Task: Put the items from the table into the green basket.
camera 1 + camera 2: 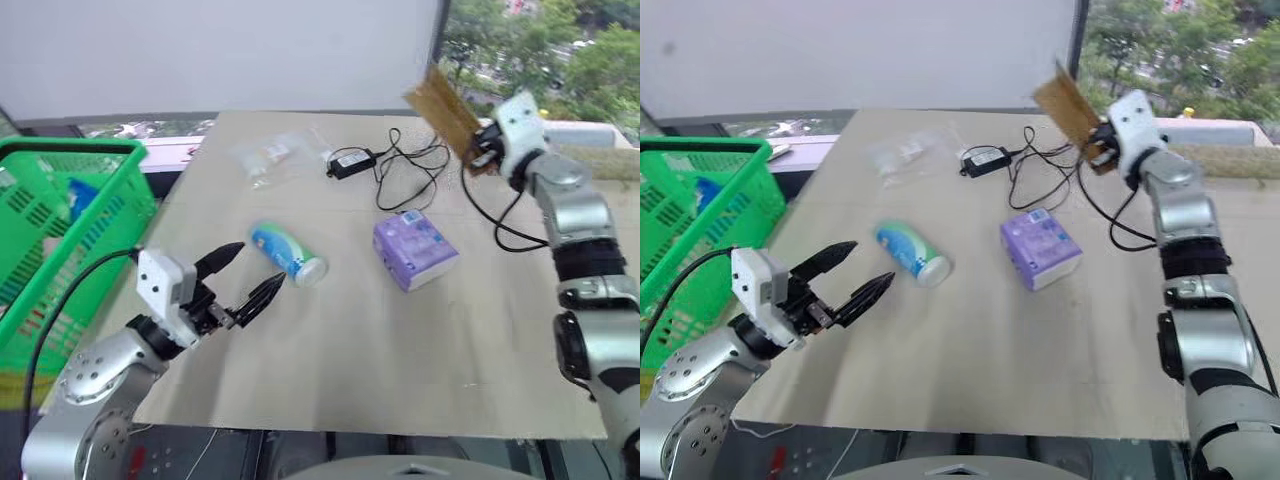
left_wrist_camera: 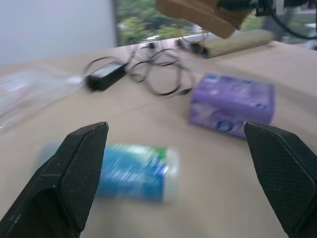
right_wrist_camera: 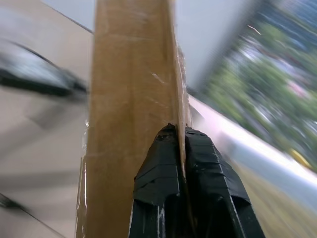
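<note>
Green basket point(image 1: 70, 215) stands off the bench's left edge in the left eye view, with something blue and something red showing through its slotted side; what they are I cannot tell. On the beige bench point(image 1: 400, 350): white cylinder point(image 1: 287, 253) with blue-green label, lying on its side near the middle-left; purple tissue pack point(image 1: 415, 250) to its right, apart from it; clear plastic bag point(image 1: 270, 158) at the far left; black adapter point(image 1: 350, 162) with tangled cable at the far middle. Left claw point(image 1: 245, 278) spread wide, well above the bench, just left of the cylinder, not touching. Right claw point(image 1: 478, 148) raised over the far right, pinching a flat brown cardboard piece point(image 1: 443, 108) held up in the air.

Right eye view: same layout. Cylinder and tissue pack both loose on the bench, neither gripped.

Left wrist view: the 2 black fingers point(image 2: 74, 173) stand wide apart, the cylinder point(image 2: 131, 172) lying between them a little farther on; tissue pack point(image 2: 233, 105) beyond, to the right.

Right wrist view: fingers pressed together on the cardboard edge point(image 3: 131, 99).

Judgement: task partly done at most. At least 2 named items left on the bench, plus the bag; cardboard lifted but far from the basket. Cylinder looks like the left claw's next pick.
</note>
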You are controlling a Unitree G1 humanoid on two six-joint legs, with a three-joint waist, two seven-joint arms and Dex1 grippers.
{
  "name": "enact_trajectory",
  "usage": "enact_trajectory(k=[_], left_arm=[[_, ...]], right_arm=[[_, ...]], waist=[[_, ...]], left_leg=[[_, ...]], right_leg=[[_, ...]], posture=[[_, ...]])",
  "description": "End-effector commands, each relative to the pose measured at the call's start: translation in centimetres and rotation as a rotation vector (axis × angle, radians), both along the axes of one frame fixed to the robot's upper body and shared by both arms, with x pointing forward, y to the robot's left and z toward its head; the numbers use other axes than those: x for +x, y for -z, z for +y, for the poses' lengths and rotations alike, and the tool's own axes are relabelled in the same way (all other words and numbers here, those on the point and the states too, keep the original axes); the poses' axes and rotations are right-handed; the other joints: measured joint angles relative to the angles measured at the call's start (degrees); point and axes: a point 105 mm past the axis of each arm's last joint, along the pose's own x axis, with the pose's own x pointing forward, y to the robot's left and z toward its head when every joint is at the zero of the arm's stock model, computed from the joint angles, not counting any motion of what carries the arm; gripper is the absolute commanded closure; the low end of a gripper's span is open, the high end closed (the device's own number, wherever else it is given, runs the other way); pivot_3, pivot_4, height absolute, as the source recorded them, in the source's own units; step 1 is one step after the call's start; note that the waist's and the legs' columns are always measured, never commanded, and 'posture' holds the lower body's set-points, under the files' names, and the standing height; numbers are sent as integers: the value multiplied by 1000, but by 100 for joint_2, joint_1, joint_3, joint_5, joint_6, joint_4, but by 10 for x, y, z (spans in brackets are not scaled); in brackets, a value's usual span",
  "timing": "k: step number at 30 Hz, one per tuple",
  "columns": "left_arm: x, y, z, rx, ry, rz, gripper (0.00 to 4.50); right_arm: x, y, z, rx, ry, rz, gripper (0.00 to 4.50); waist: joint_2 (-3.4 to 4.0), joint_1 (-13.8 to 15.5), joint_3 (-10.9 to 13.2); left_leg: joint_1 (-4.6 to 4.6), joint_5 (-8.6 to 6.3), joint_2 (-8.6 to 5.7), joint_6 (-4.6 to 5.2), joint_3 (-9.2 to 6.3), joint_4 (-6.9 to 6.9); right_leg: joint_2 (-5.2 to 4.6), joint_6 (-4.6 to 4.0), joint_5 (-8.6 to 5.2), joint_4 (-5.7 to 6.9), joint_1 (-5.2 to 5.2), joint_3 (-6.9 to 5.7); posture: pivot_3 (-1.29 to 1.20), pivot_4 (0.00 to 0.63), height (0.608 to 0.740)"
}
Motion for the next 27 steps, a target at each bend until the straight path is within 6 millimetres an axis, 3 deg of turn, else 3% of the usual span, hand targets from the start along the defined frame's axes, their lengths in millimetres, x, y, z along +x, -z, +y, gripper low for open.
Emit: enact_trajectory(k=[1,2,4,11,13,20,24,27], left_arm=[[16,-4,-11,-5,48,-9,0],[22,-3,-10,-5,26,-4,0],[37,2,-3,20,-73,1,0],[61,9,30,-29,-481,73,0],[56,11,27,-94,-527,116,0],[41,37,29,-148,-803,330,0],[44,63,27,-164,-920,468,0],[59,67,18,-181,-897,495,0]], right_arm=[[-23,-34,-35,-147,115,-111,4482],[-27,-29,-40,-207,123,-83,4193],[-35,-23,-28,-176,21,-48,3487],[-55,-33,21,24,-242,5,74],[-72,-35,50,78,-439,13,23],[-135,-17,111,182,-895,176,23],[-155,-12,129,201,-1032,233,23],[-162,-8,138,192,-1089,261,23]], waist=[[13,-70,-5],[24,-90,-11],[32,-195,-17],[32,-526,-20],[25,-521,-24],[14,-333,-31],[3,-208,-39],[-7,-147,-48]], left_leg=[[-1,0,1,0,-5,1],[0,0,0,1,-4,1],[11,0,-1,1,8,2],[33,-1,9,3,7,16],[29,-2,18,3,3,17],[12,-2,11,3,-17,19],[24,-2,2,3,-25,25],[40,-2,-9,3,-36,27]], right_leg=[[5,0,0,1,-1,-1],[15,1,0,4,-1,1],[49,2,0,6,0,18],[77,3,0,44,7,48],[75,4,0,41,7,44],[64,12,-4,33,8,47],[68,12,-4,40,19,45],[77,10,-4,39,38,33]], posture=[[-79,39,740],[-88,37,740],[-106,32,740],[-90,31,740],[-89,31,740],[-61,30,740],[-44,28,740],[-44,25,740]])
